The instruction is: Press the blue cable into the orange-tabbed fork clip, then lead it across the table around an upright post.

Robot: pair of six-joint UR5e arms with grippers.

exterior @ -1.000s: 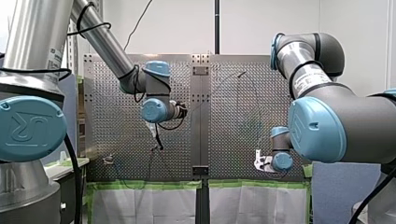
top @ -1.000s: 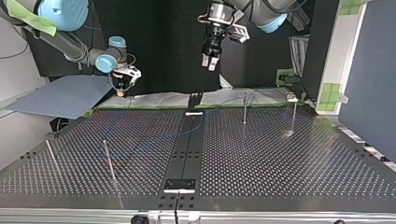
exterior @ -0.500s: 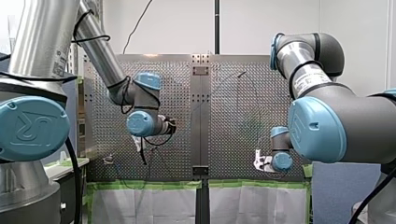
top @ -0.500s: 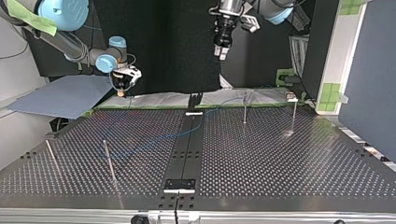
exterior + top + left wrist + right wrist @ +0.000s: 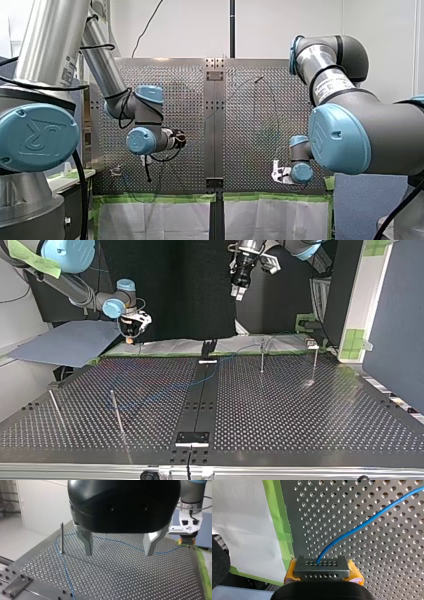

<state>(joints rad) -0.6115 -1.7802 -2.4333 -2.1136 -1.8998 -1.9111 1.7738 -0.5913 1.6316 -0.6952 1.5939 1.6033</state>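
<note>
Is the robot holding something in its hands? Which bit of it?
My right gripper pinches a grey metal block with holes between its yellow pads, and the blue cable runs out of it; whether the cable ends there is hidden. My left gripper is open and empty.

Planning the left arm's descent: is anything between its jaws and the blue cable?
Nothing visible does. The left gripper hangs open above the table; the blue cable lies ahead on it, the upright post off beside.

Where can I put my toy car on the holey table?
In the top view, the bare patch between the black centre strip and the table's right edge, nearer than the two posts. The left half is crowded: blue cable, more posts.
</note>
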